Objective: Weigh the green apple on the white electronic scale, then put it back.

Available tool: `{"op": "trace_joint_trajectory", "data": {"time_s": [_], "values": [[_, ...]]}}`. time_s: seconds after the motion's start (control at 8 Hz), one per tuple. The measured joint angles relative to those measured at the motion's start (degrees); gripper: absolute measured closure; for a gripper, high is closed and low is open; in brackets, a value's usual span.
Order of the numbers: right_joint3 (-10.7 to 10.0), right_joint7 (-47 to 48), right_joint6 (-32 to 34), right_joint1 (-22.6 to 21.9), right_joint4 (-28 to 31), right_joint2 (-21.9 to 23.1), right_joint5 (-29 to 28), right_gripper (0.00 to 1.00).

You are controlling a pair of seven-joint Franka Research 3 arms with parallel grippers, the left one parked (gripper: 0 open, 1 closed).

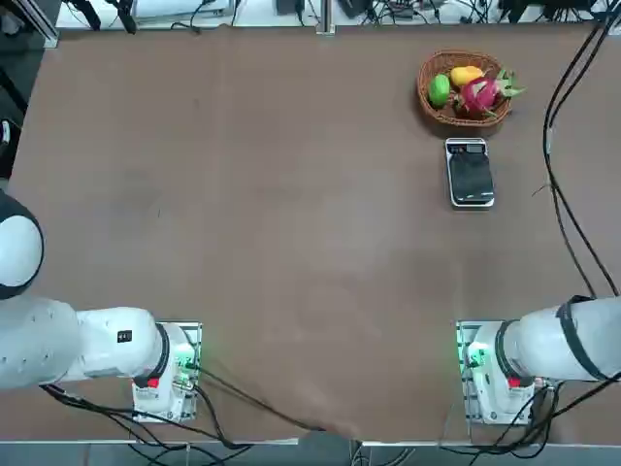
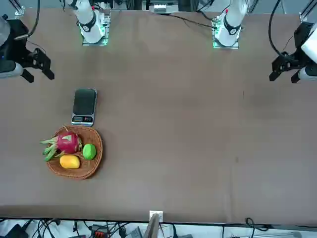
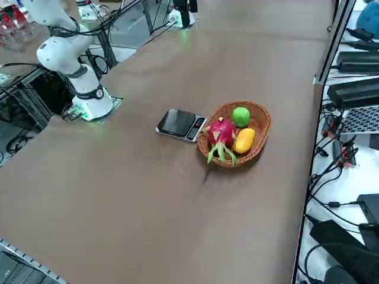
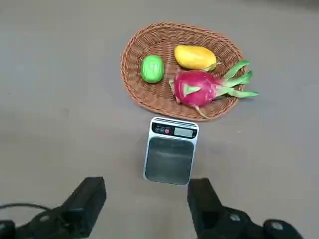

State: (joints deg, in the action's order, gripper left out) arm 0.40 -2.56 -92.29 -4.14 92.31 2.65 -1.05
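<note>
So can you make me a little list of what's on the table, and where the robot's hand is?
basket: a woven basket sits on the brown table, holding three fruits
green apple: the green apple lies in the basket
other fruit: a yellow fruit and a pink dragon fruit lie beside it
scale: the white electronic scale lies flat next to the basket, nothing on it
robot hand: the right gripper hovers above the table near the scale, fingers open, holding nothing
weighing: not started
</note>
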Motion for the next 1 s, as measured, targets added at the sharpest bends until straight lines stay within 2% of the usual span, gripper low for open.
{"op": "trace_joint_trajectory", "data": {"time_s": [0.25, 0.5, 0.62, 1.0], "values": [[0.0, 0.0, 0.0, 0.02, -0.14, -0.09, 0.0, 0.0], [0.0, -0.05, -2.36, 0.04, -0.07, -2.16, 0.01, 0.0], [0.0, -0.07, -5.44, 0.04, 0.05, -4.92, 0.01, 0.0], [0.11, -0.09, -17.94, -0.04, 0.25, -17.86, 0.01, 0.0]]}}
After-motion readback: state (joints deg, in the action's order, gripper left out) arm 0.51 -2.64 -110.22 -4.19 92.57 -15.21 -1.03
